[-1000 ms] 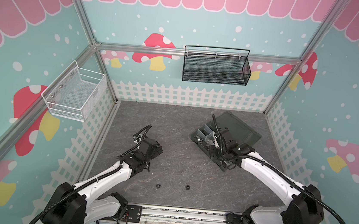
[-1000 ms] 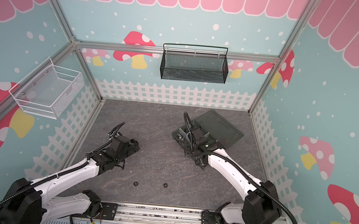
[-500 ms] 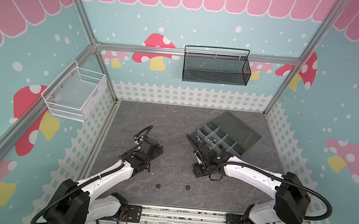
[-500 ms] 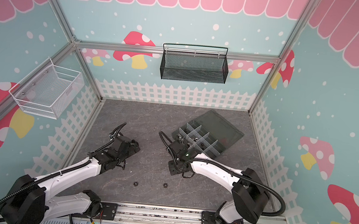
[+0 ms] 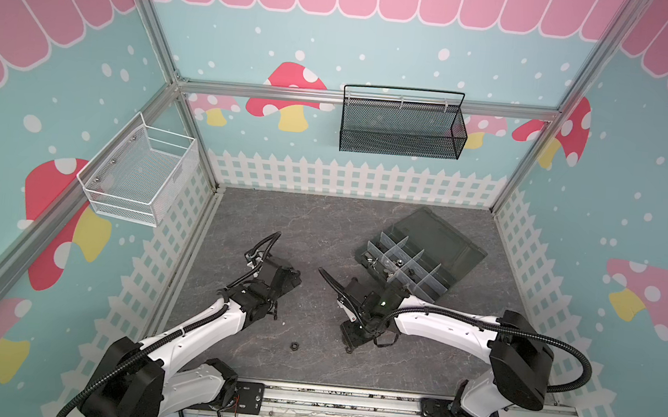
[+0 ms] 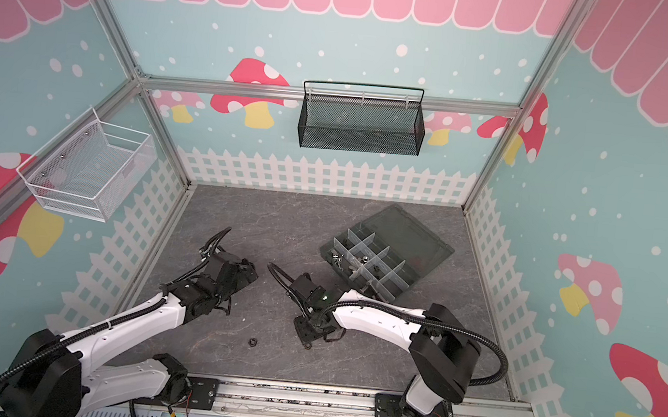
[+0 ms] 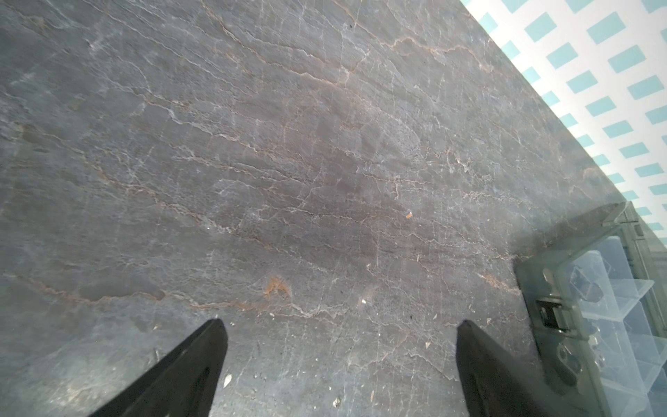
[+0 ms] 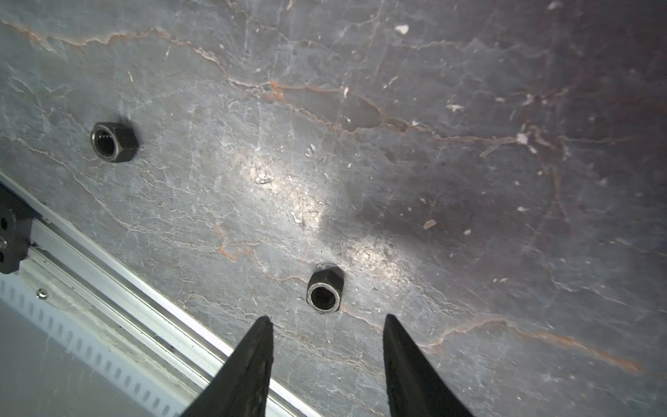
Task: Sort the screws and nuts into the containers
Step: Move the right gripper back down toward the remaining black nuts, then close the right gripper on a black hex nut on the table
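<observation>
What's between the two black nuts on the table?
Nothing. The right wrist view shows only bare table between the nearer nut, just ahead of the right hand, and the farther nut.

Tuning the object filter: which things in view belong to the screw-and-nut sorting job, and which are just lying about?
Job:
- nearer black nut, just ahead of the open right gripper
- farther black nut
- organizer box
- left gripper, open

Lying about:
- black mesh basket
- white wire basket

Black hex nuts lie loose
Both lie flat, holes up, well apart; the open organizer box holds small hardware.
</observation>
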`<state>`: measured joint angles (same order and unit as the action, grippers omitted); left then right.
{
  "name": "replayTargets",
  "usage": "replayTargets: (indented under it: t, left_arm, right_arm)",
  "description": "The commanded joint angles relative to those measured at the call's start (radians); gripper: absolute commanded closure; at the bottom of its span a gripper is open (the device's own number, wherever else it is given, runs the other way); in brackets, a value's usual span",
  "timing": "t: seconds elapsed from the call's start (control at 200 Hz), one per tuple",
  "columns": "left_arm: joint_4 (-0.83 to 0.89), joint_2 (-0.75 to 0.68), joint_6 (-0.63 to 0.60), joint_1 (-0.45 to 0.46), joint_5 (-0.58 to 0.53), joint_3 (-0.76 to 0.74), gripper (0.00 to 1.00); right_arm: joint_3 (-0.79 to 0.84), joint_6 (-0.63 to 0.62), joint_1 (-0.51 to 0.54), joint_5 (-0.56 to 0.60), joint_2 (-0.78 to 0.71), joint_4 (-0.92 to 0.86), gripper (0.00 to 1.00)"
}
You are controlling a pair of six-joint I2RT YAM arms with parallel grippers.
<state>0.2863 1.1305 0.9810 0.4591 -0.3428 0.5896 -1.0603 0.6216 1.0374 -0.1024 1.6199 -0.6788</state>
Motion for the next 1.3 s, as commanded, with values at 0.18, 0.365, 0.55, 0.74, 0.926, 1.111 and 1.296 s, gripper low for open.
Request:
replayTargets:
  t: [0.18, 0.365, 0.55, 0.74, 0.926, 1.111, 1.296]
  left_arm:
    - [-0.001, -0.037, 0.045, -0.031, 0.008, -0.035, 0.0]
    - [-0.005, -0.032, 0.056, -0.04, 0.017, -0.041, 0.0]
    - [-0.008, -0.032, 0.059, -0.044, 0.018, -0.047, 0.0]
    - [-0.009, -0.035, 0.059, -0.043, 0.018, -0.053, 0.0]
    - [-0.009, -0.041, 0.062, -0.045, 0.045, -0.062, 0.0]
    - [-0.008, -0.051, 0.06, -0.044, 0.046, -0.064, 0.0]
    - [-0.01, -0.052, 0.06, -0.069, 0.05, -0.068, 0.0]
  right_arm:
    - [-0.033, -0.063, 0.027, -0.014, 0.082, -0.037, 0.5]
    - [-0.046, -0.085, 0.048, -0.016, 0.132, -0.038, 0.52]
    - [-0.053, -0.086, 0.059, 0.013, 0.165, -0.056, 0.55]
    - [-0.046, -0.082, 0.061, 0.031, 0.184, -0.065, 0.59]
    - [-0.044, -0.079, 0.063, 0.057, 0.196, -0.064, 0.65]
    - [-0.04, -0.08, 0.063, 0.069, 0.212, -0.063, 0.73]
    - [-0.041, -0.067, 0.064, 0.097, 0.206, -0.06, 0.81]
